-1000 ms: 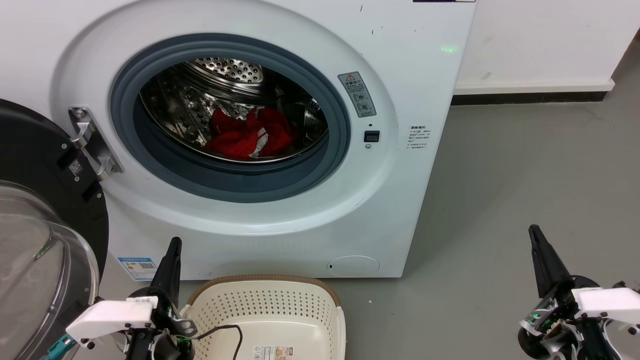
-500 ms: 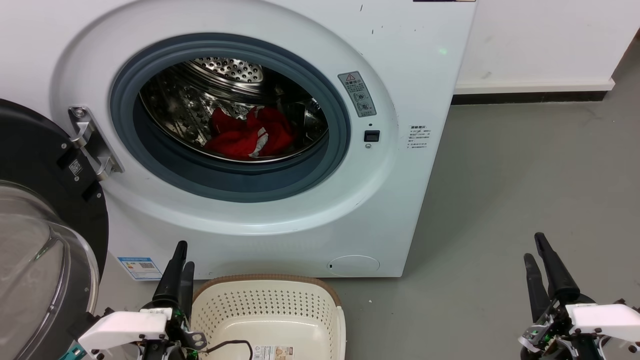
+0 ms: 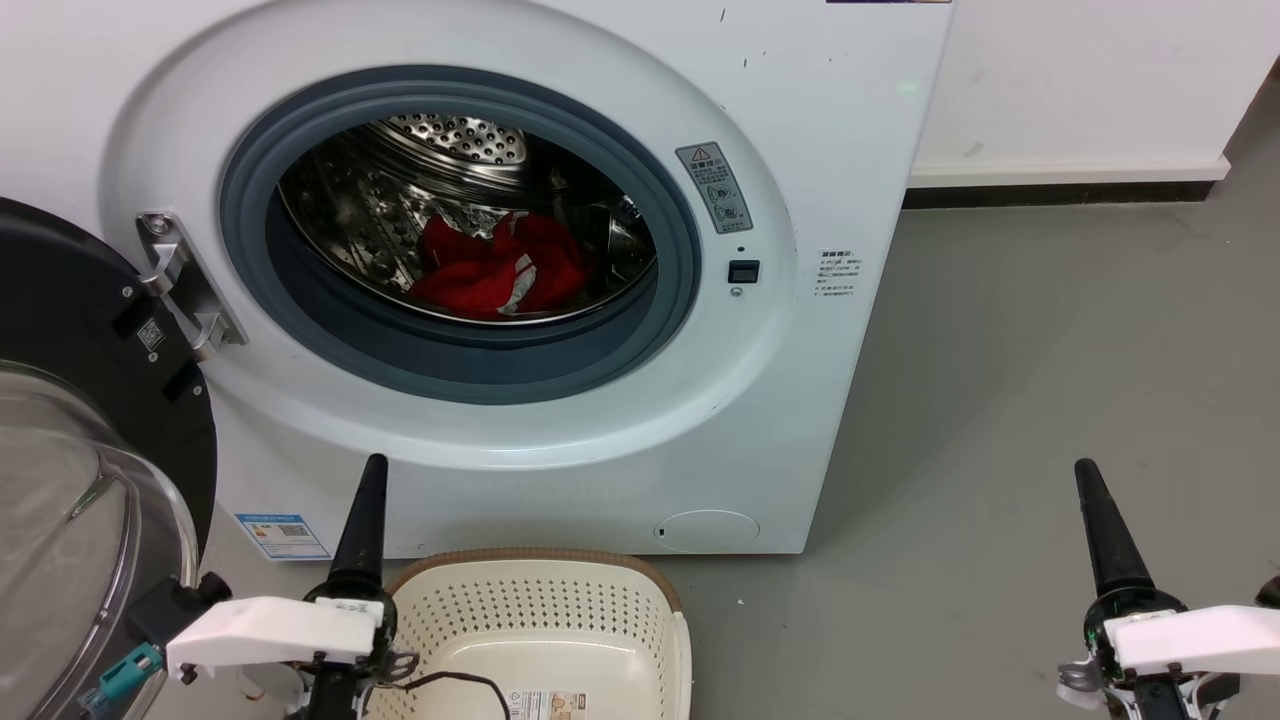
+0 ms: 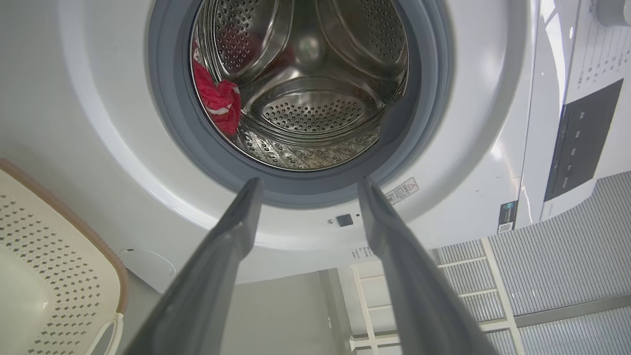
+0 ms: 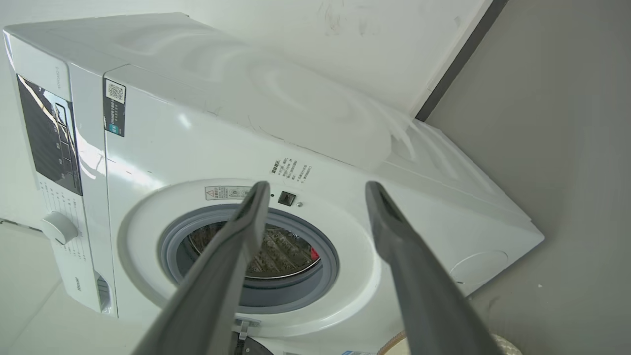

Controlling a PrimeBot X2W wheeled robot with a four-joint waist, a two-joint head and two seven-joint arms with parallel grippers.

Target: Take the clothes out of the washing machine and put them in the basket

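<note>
Washer (image 3: 800, 150) open, door (image 3: 60, 330) at left. Basket (image 3: 540, 562) on floor (image 3: 1000, 400) just before washer. Clothes (image 3: 495, 270) heaped low in drum (image 3: 450, 140). Left hand (image 4: 308, 183) spread, aimed at drum; right hand (image 5: 315, 185) spread, well aside. Advised: clear the rubber rim (image 3: 470, 375), reach deep, pinch the heap's crest before withdrawing.

The grey floor (image 3: 1050, 330) carries the white washing machine (image 3: 800, 420), with the cream basket (image 3: 540, 605) standing just before it.
</note>
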